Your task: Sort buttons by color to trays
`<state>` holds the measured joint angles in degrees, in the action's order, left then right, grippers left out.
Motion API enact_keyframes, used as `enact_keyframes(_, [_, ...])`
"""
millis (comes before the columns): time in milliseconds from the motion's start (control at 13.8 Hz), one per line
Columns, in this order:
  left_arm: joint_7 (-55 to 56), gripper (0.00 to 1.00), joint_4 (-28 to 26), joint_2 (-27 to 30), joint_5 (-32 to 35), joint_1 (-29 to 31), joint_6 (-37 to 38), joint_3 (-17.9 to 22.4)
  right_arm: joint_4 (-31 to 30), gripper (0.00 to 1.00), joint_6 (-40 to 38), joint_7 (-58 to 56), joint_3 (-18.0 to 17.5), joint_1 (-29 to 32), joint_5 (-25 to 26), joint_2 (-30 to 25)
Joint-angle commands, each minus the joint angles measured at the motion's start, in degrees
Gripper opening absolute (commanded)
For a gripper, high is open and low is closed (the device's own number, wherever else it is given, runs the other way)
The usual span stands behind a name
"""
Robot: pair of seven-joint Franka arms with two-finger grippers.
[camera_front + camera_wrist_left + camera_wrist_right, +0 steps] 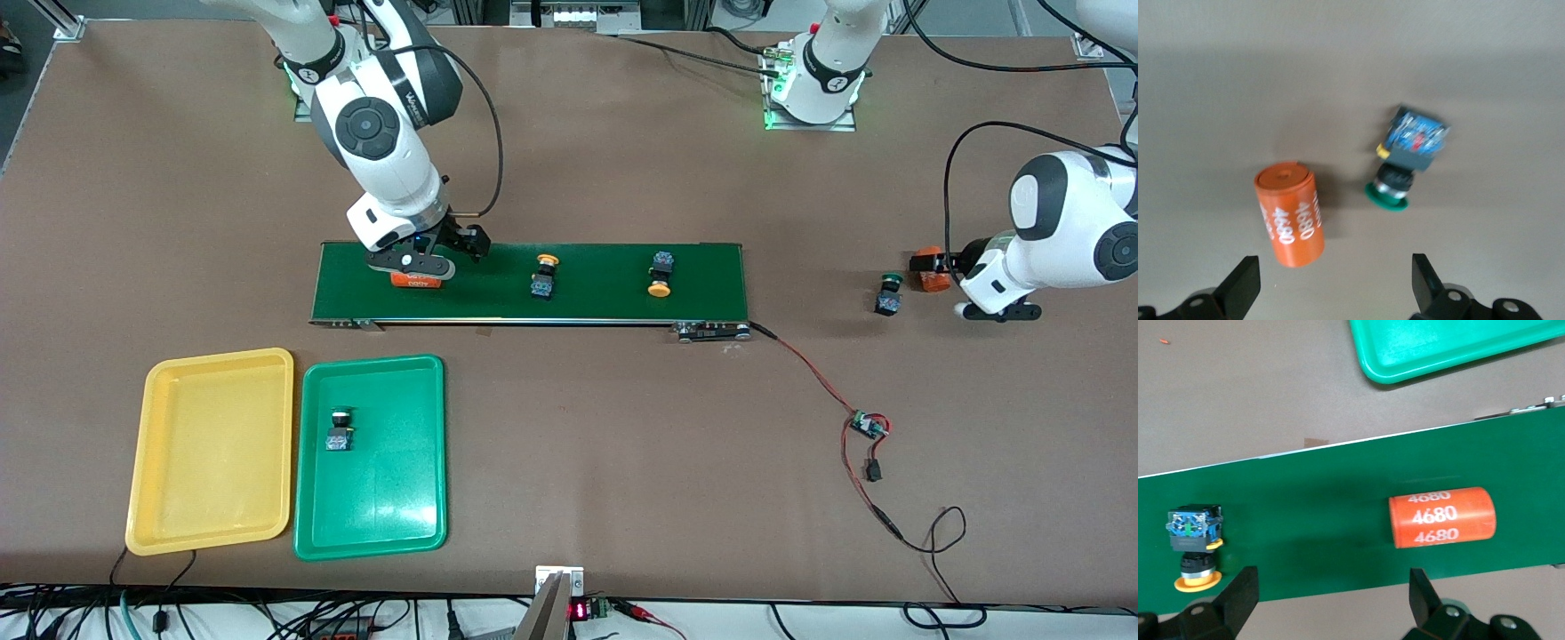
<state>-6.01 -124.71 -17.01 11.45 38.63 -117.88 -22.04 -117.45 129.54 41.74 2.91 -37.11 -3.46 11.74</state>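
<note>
Here both open hands hover low.

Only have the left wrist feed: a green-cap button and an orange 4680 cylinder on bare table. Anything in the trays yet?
Observer: One green-capped button lies in the green tray.
Operator: Where are the yellow ones?
Observer: Both are on the conveyor belt: one yellow-capped button near its middle, the second yellow-capped button toward the left arm's end.
Operator: Right arm?
Observer: The right hand is open over the belt's end toward the right arm, above a second orange cylinder lying on the belt.
</note>
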Motion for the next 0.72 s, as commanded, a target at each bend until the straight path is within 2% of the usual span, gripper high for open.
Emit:
enact_keyframes(0, [-0.8,1.00,-2.1,0.8,1.3,0.2,-1.4,1.7,2.3,1.00,0.0,2.6,0.2,-0.7,0.4,1.5])
enact_keyframes(362, [-0.8,1.00,-3.4,-2.8,3.7,0.3,-9.6,4.6,3.5,1.00,0.0,5.7,0.2,-1.3,0.5,2.9])
enact_keyframes(652, [-0.8,1.00,-3.4,-4.4,4.0,0.1,-12.0,6.0,3.6,1.00,0.5,5.7,0.2,-1.3,0.4,3.3])
